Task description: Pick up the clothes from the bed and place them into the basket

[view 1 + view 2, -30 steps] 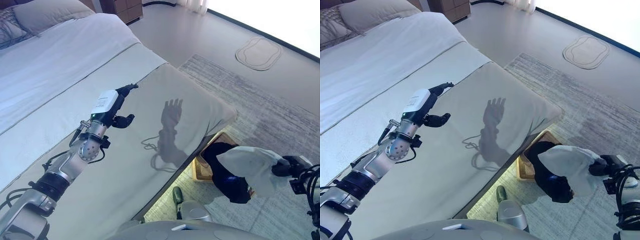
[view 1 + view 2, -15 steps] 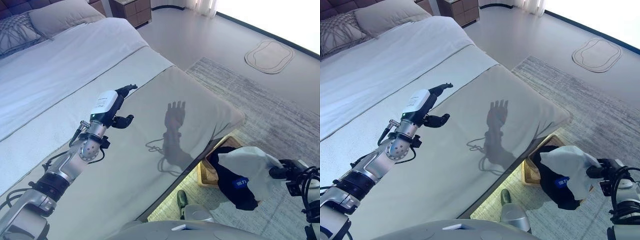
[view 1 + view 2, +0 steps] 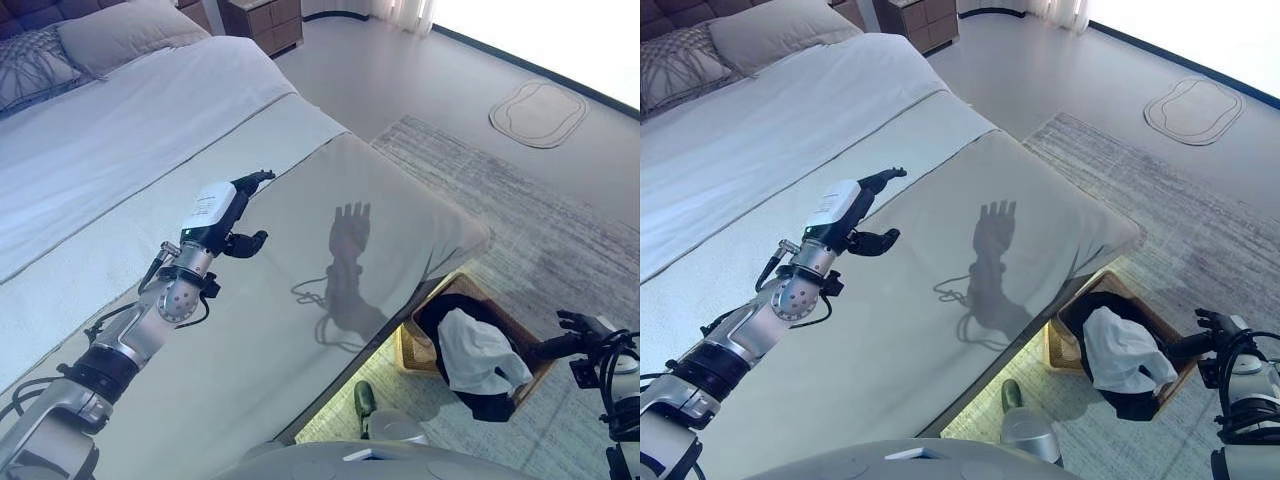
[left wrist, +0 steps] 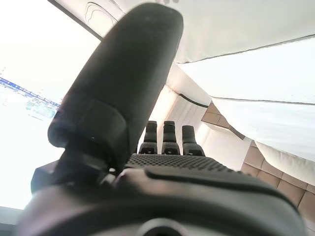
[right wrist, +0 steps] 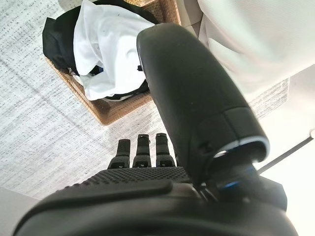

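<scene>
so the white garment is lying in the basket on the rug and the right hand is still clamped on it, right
Not quite. The white garment does lie in the basket on the rug, but the right hand is open beside the basket and holds nothing. The right wrist view shows this.

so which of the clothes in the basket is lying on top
The white garment: it lies crumpled over the black clothing, which shows only around and beneath it inside the wicker basket.
</scene>
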